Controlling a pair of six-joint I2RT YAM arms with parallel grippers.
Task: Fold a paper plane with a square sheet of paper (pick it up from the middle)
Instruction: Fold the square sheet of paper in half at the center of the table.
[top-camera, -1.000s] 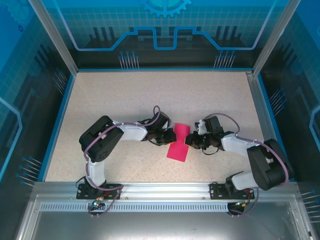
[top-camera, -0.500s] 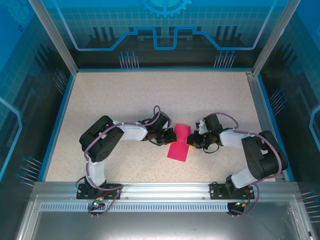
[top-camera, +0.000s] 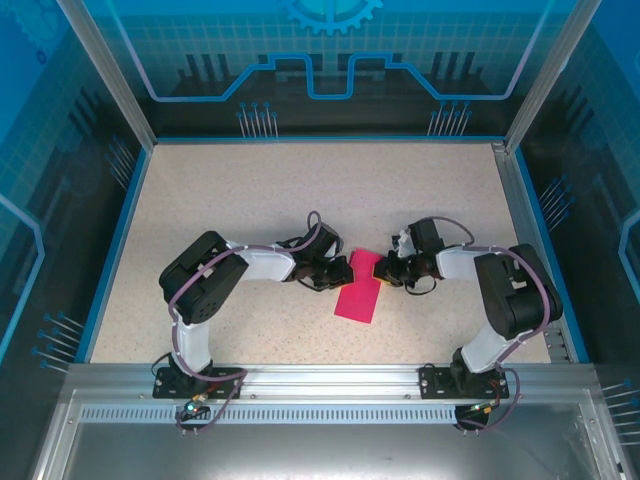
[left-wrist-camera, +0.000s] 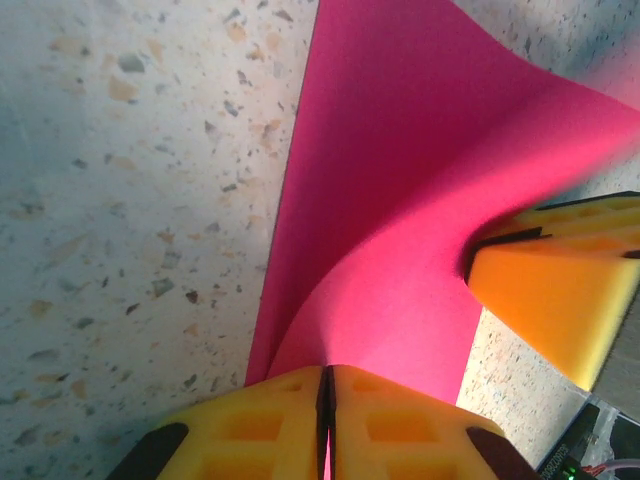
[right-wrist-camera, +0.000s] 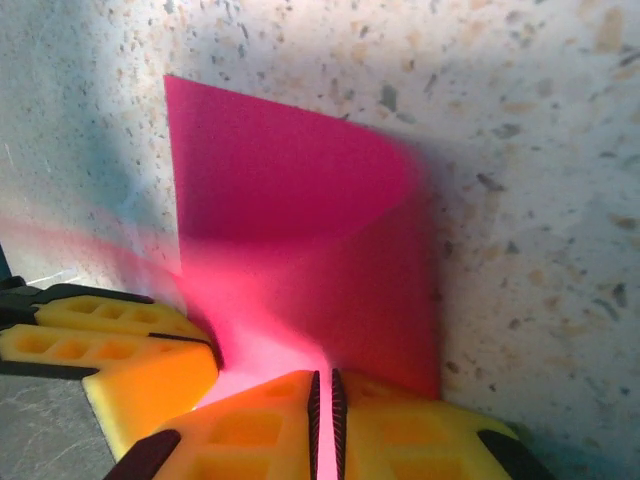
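Left arm is rising from its base at the near-left edge of the table (top-camera: 250, 190), bending at the elbow and reaching right toward the middle, wrist sitting low over the surface. Right arm is rising from the near-right base, folding sharply at the elbow and pointing its forearm left, so the 2 wrists are facing each other across the centre. Left gripper (top-camera: 340, 272) is pinching the left edge of the square sheet of paper (top-camera: 360, 293); in the left wrist view its 2 yellow pads are pressing together with the pink edge running in between them. Right gripper (top-camera: 383, 277) is pinching the opposite edge, its pads likewise closing on the pink paper in the right wrist view. The sheet is lying at the table's middle between the 2 grippers, looking like a narrow slanted oblong from above, its near end resting on the table toward the arm bases. Close up, the paper is bowing upward between the 2 grips, curving rather than lying flat. Each wrist camera is also catching a yellow finger of the other gripper just beside the paper.
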